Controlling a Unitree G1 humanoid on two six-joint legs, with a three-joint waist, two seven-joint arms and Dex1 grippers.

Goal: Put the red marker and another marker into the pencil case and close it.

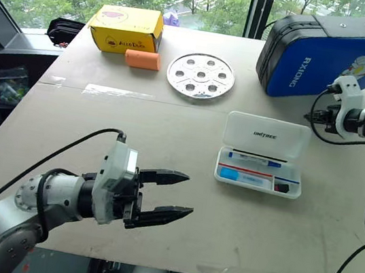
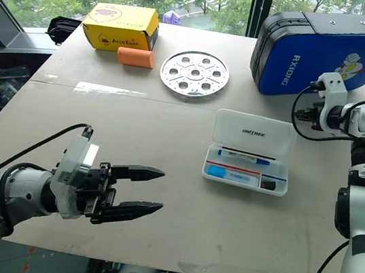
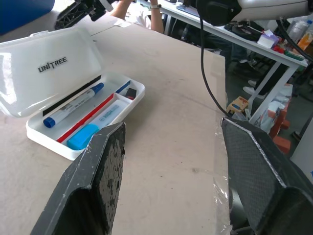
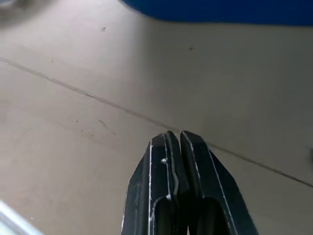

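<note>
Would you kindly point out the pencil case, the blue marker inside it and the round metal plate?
pencil case [image 1: 267, 135]: left eye view, on the open lid near the printed word.
blue marker [image 1: 254, 160]: left eye view, middle of its white barrel.
round metal plate [image 1: 200, 76]: left eye view, centre of the disc.

White pencil case [image 1: 265, 136], blue zip bag [image 1: 332, 56], yellow carton [image 1: 125, 29], orange cylinder [image 1: 142, 60].

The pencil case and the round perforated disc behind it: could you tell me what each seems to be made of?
The pencil case looks like smooth white plastic, slightly translucent, with moulded rounded corners and a thin hinged lid standing open. The round disc appears to be bare metal, probably steel or aluminium: a silvery, dully reflective surface with punched holes.
</note>
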